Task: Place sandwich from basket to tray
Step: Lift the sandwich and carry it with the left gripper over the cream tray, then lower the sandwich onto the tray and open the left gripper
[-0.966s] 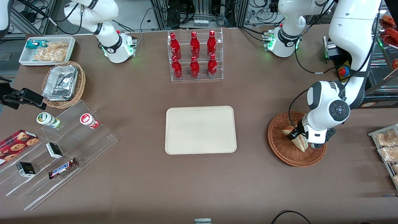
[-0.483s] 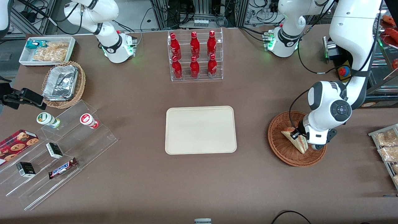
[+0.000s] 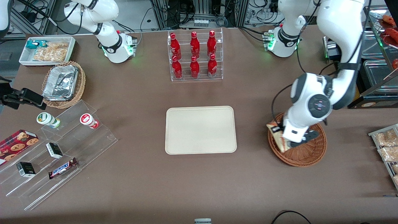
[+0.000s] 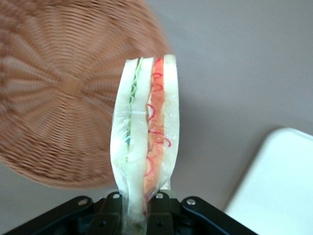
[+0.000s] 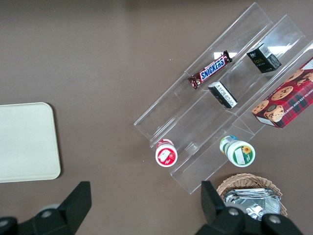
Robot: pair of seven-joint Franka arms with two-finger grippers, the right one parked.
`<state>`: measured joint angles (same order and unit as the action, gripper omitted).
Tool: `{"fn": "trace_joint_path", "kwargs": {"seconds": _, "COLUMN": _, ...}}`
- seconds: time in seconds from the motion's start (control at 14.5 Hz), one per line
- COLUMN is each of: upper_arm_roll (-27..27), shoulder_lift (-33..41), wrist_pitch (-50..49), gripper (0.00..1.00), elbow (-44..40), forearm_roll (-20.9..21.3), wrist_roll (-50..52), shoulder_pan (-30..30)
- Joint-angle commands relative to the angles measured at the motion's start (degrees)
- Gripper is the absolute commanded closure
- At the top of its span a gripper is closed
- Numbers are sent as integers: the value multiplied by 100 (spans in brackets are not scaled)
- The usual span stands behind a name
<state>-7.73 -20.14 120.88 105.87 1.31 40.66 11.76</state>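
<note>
The left arm's gripper pinches the sandwich on edge, lifted over the rim of the basket just beneath it, the tray lying nearby toward the parked arm's end.

You can't see the gripper fingertips from the front: the wrist housing covers them, along with part of the sandwich and part of the basket. In the left wrist view the sandwich's held end drops out at the frame edge between the black jaws, the basket is motion-blurred with part of its rim cut off, and only a corner of the tray shows.
</note>
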Motion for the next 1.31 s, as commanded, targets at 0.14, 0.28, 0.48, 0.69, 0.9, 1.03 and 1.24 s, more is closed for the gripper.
{"fn": "trace_joint_path", "kwargs": {"seconds": 0.14, "upper_arm_roll": 53, "shoulder_lift": -515, "wrist_pitch": -91, "gripper": 90, "elbow": -663, "forearm_roll": 19, "wrist_roll": 785, "shoulder_pan": 1116}}
{"fn": "trace_joint_path", "kwargs": {"seconds": 0.28, "upper_arm_roll": 53, "shoulder_lift": -971, "wrist_pitch": -126, "gripper": 90, "elbow": -1162, "forearm_roll": 45, "wrist_roll": 1188, "shoulder_pan": 1590}}
{"fn": "trace_joint_path", "kwargs": {"seconds": 0.48, "upper_arm_roll": 61, "shoulder_lift": -1526, "wrist_pitch": -82, "gripper": 90, "elbow": -1664, "forearm_roll": 80, "wrist_roll": 1454, "shoulder_pan": 2241}}
{"fn": "trace_joint_path", "kwargs": {"seconds": 0.69, "upper_arm_roll": 53, "shoulder_lift": -1905, "wrist_pitch": -82, "gripper": 90, "elbow": -2157, "forearm_roll": 36, "wrist_roll": 1620, "shoulder_pan": 2470}}
{"fn": "trace_joint_path", "kwargs": {"seconds": 0.9, "upper_arm_roll": 53, "shoulder_lift": -2247, "wrist_pitch": -12, "gripper": 90, "elbow": -2491, "forearm_roll": 36, "wrist_roll": 1647, "shoulder_pan": 2743}}
{"fn": "trace_joint_path", "kwargs": {"seconds": 1.03, "upper_arm_roll": 53, "shoulder_lift": -2380, "wrist_pitch": 32, "gripper": 90, "elbow": -2580, "forearm_roll": 28, "wrist_roll": 1647, "shoulder_pan": 2796}}
{"fn": "trace_joint_path", "kwargs": {"seconds": 1.24, "upper_arm_roll": 53, "shoulder_lift": -2450, "wrist_pitch": 50, "gripper": 66, "elbow": -2571, "forearm_roll": 54, "wrist_roll": 1560, "shoulder_pan": 2849}}
